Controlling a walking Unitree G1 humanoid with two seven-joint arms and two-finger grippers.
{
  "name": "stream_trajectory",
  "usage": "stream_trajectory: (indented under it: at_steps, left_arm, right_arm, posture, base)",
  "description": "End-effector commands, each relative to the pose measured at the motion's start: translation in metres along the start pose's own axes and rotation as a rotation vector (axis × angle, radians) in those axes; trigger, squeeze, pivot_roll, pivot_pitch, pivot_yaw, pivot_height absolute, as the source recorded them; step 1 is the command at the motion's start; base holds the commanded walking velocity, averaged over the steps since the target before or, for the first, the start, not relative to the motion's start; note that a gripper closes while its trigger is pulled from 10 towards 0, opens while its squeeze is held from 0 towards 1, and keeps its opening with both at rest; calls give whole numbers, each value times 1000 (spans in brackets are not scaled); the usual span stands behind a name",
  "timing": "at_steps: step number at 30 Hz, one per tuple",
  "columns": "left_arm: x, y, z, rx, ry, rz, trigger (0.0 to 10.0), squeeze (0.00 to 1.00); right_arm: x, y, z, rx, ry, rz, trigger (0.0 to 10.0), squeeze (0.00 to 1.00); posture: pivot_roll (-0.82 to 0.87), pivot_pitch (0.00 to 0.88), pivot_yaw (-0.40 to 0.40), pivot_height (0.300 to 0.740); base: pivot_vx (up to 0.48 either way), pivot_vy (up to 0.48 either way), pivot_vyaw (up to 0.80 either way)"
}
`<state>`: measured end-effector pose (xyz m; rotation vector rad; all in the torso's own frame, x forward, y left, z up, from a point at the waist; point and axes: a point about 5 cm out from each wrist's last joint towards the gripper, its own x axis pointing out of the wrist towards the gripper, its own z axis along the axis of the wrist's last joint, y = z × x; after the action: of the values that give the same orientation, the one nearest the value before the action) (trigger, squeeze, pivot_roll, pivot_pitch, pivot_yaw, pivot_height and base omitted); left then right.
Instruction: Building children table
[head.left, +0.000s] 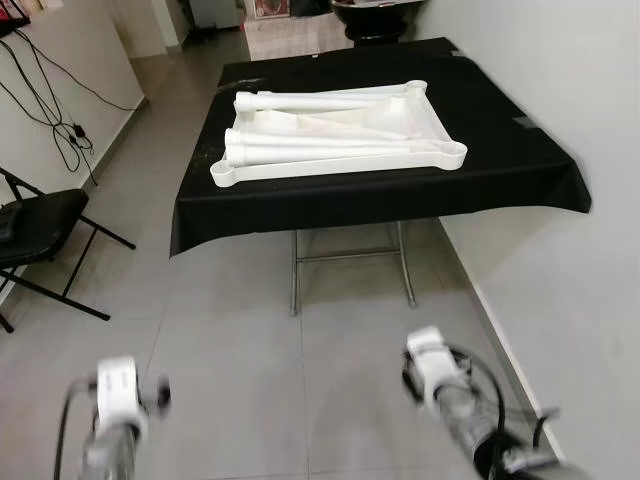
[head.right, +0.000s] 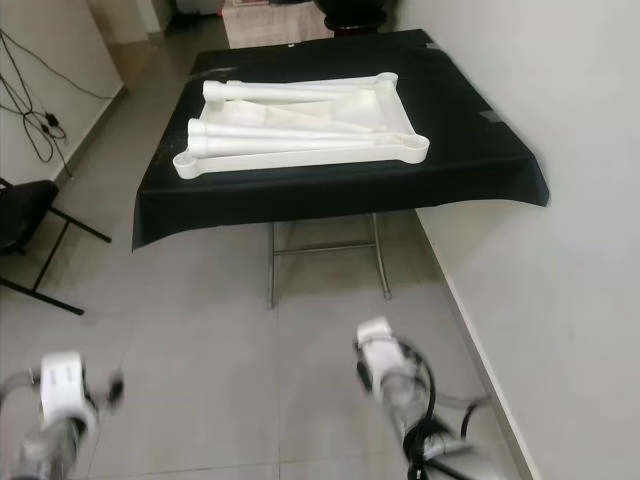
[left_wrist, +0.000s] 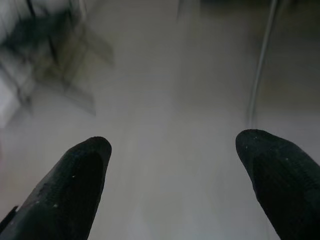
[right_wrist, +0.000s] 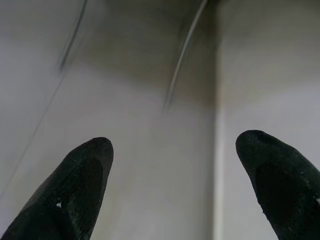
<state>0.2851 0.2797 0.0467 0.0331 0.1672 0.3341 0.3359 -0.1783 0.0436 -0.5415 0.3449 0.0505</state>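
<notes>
Both tools, left tool (left_wrist: 172, 187) and right tool (right_wrist: 172, 187), spread open, empty. White plastic children's table parts (head.left: 335, 135) lie on black-clothed bench (head.left: 500, 175). I risk clipping folding chair (head.left: 40, 235) approaching.

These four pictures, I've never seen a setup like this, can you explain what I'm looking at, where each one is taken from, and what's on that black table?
This is a walking humanoid robot with two silver arms. The two wide pictures come from a stereo camera on its head, looking forward and down. Ahead stands a folding table draped in a black cloth, set against a white wall. On it lies a white plastic children's table top, turned upside down, with several white tube-shaped legs lying loose across it. A black folding chair stands to the robot's left.

The two close pictures come from cameras on the wrists, each looking along that arm's black fingers. The left gripper and the right gripper are both open, hold nothing, and point at the grey tiled floor.
</notes>
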Motion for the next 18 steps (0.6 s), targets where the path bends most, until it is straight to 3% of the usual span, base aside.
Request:
stream_trajectory:
  at_steps: [1,2,3,6,7,8,10,11,12,13,14,18]
  left_arm:
    - [-2,-9,15,60,-80,-41,10000,0]
    - [-2,-9,15,60,-80,-41,10000,0]
    - [-2,-19,30,106,-142,-70,10000,0]
    - [-6,-31,43,118,-205,-121,10000,0]
    - [-14,-46,50,100,-236,-185,10000,0]
    - [-14,-46,50,100,-236,-185,10000,0]
    - [-33,-71,50,27,-242,-278,10000,0]
    - [-44,-81,47,-16,-230,-314,10000,0]
    - [-44,-81,47,-16,-230,-314,10000,0]
    - [-61,-92,42,-79,-214,-348,10000,0]
    - [-67,-95,42,-100,-212,-357,10000,0]
    - [-74,-99,50,-121,-218,-375,10000,0]
  right_arm:
    - [3,13,30,-34,-133,47,10000,0]
    - [3,13,30,-34,-133,47,10000,0]
    - [5,16,47,-38,-202,67,10000,0]
    - [6,18,63,-14,-264,92,10000,0]
    - [4,22,78,43,-333,141,10000,0]
    - [4,22,78,43,-333,141,10000,0]
    - [-5,27,97,153,-457,242,10000,0]
    - [-11,28,100,193,-493,275,10000,0]
    - [-11,28,100,193,-493,275,10000,0]
    - [-21,29,99,250,-527,297,10000,0]
    - [-24,29,98,266,-538,300,10000,0]
    - [-32,35,94,278,-554,315,10000,0]
  posture:
    - [1,20,68,740]
    - [1,20,68,740]
    - [1,15,68,740]
    - [1,6,67,740]
    - [2,0,66,740]
    - [2,0,66,740]
    - [-12,0,80,740]
    - [-19,0,89,740]
    - [-19,0,89,740]
    - [-24,0,100,740]
    - [-24,0,100,740]
    - [-31,0,110,740]
  base:
    - [0,0,0]
    - [0,0,0]
    - [0,0,0]
    - [0,0,0]
    - [0,0,0]
    - [0,0,0]
    - [0,0,0]
    - [0,0,0]
    - [0,0,0]
    - [0,0,0]
    - [0,0,0]
    - [120,0,0]
